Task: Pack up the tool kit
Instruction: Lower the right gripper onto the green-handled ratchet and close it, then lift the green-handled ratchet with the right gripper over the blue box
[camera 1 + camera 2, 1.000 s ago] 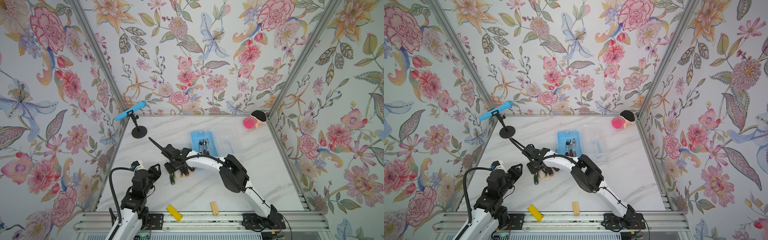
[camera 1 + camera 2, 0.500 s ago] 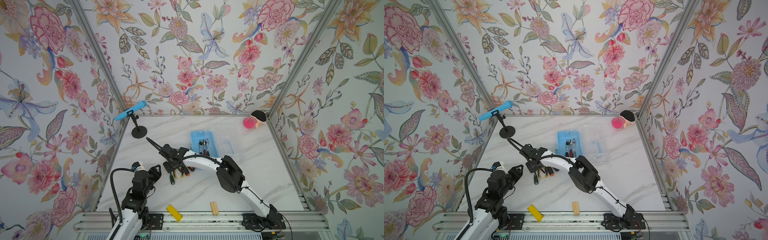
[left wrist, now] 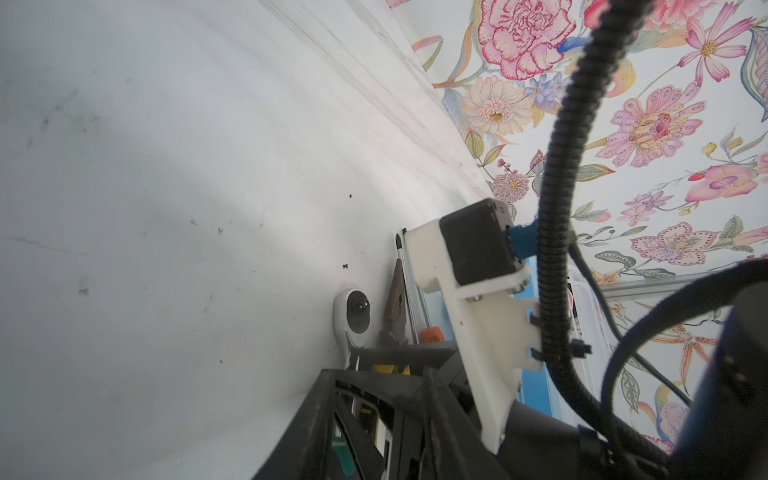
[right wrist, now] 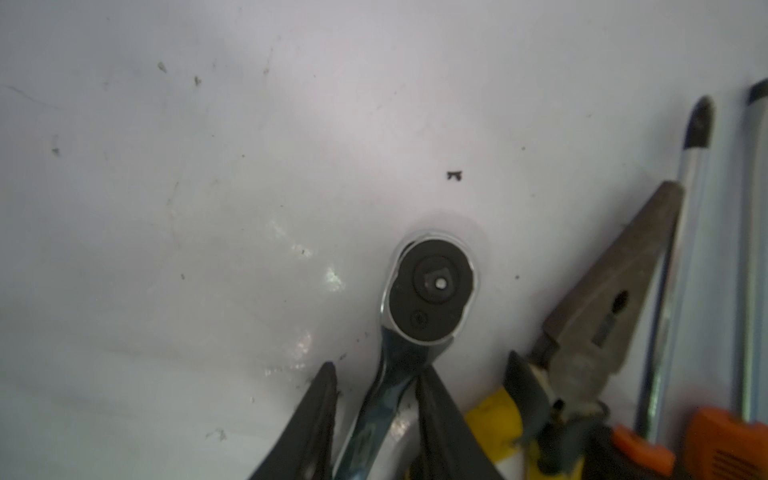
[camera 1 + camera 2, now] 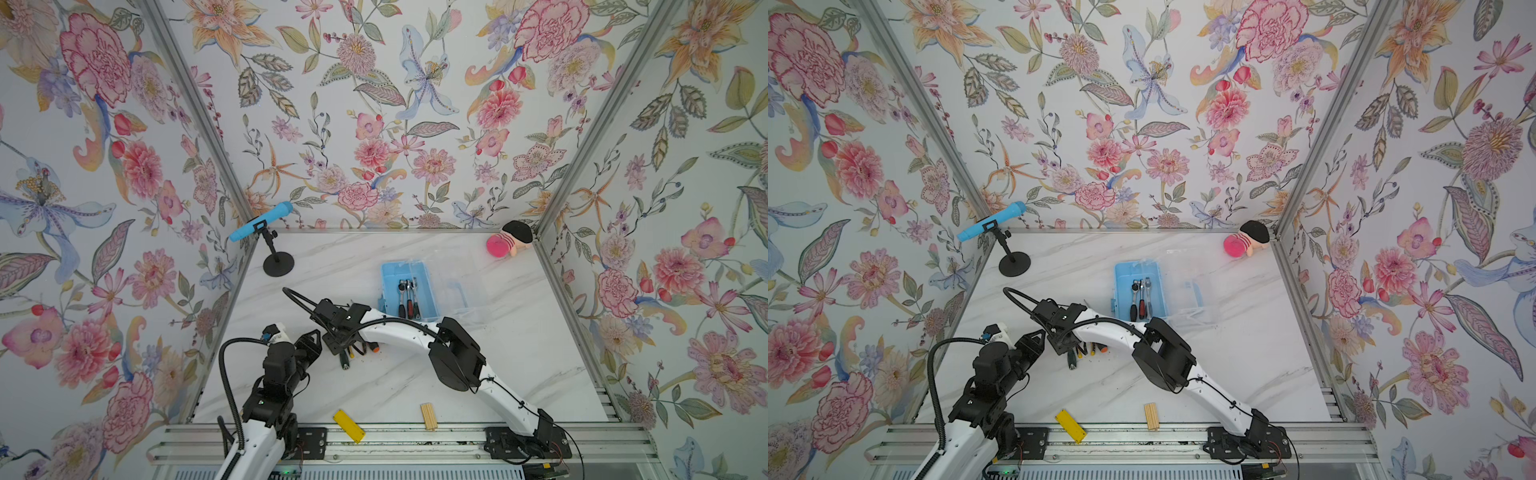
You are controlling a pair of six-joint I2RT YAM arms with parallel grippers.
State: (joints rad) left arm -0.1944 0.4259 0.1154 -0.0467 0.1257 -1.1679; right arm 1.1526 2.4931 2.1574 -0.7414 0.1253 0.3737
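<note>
Top views: 1 light-blue box (image 5: 395, 272) sits mid-table (image 5: 519, 332), its 1 clear lid (image 5: 457, 291) lying open on the right side. Inside I count 2 boxed ratchets (image 5: 402, 297) side by side; maybe a 3rd tool, can't tell. The loose tools (image 5: 353, 353) lie in 1 pile left of the box and nearer the front. My right claw (image 5: 336, 343) is down on that pile and my left claw (image 5: 311, 338) is just beside it, w/ nothing in it; spread or pressed together, can't tell. Extras: 1 yellow block (image 5: 349, 426) and 1 wooden block (image 5: 428, 417) at the front edge, 1 blue mic (image 5: 261, 222) on a stand back left, 1 plush toy (image 5: 509, 243) back right.

Left wrist view: 1 loose ratchet (image 3: 353, 311) head flat on the table, 1 pliers (image 3: 397, 299) nose next to it. My own fingers don't show clearly.

Right wrist view: right claw (image 4: 376, 370) is spread astride the loose ratchet's shaft, 1 finger touching it, the other w/ a gap, so no pinch yet. Beside it lie 1 yellow-handled pliers, then 2 screwdrivers (image 4: 690, 208) w/ orange handles.
</note>
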